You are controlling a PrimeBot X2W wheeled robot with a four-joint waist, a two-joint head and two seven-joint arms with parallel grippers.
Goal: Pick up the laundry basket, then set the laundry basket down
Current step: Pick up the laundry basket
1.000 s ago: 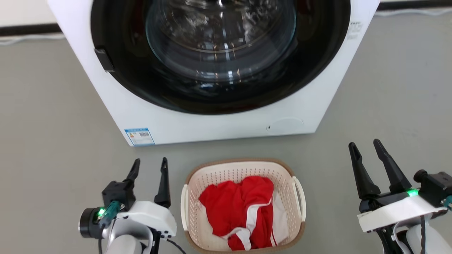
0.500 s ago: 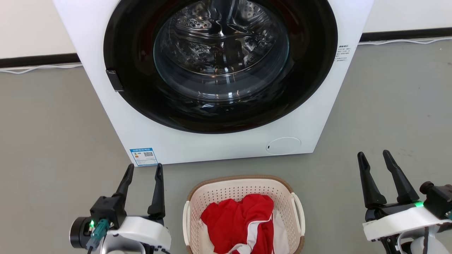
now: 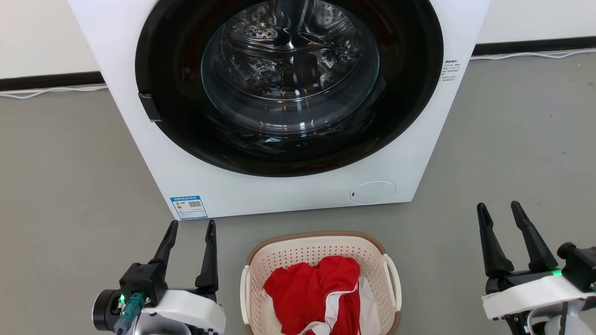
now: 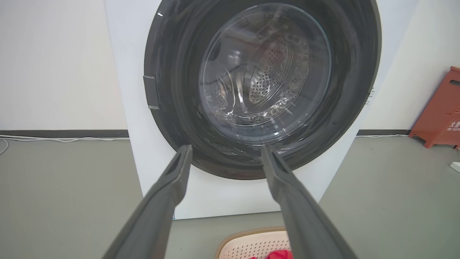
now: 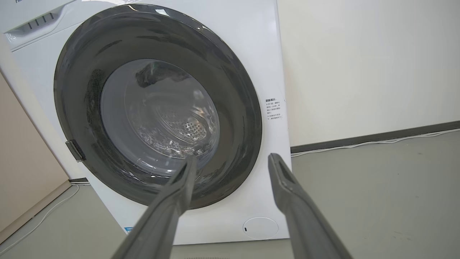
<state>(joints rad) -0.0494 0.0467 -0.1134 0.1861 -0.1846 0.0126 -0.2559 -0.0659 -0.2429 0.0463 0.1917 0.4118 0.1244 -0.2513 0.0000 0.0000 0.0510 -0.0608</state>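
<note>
The laundry basket (image 3: 298, 249), cream-white with a brown rim and white loop handles, sits on the grey floor in front of the washing machine (image 3: 279, 200), holding red and white cloth (image 3: 316, 293). Its far rim (image 4: 248, 235) shows at the bottom of the left wrist view. My left gripper (image 3: 192, 226) stands open to the basket's left, apart from it, fingers pointing at the machine. Well to the basket's right, my right gripper (image 3: 498, 208) is open too. Both hold nothing; their spread tips appear as left gripper (image 4: 226, 153) and right gripper (image 5: 233, 162).
The washing machine's round glass door (image 3: 288, 79) is closed, close behind the basket. White cables (image 3: 46, 90) run along the dark skirting at the wall. A red-brown stand (image 4: 442, 108) is off to the right. Open grey floor lies on both sides.
The head view has tilted up, so the machine and basket sit lower in the picture. Both grippers stay open and have shifted only slightly relative to the basket.
</note>
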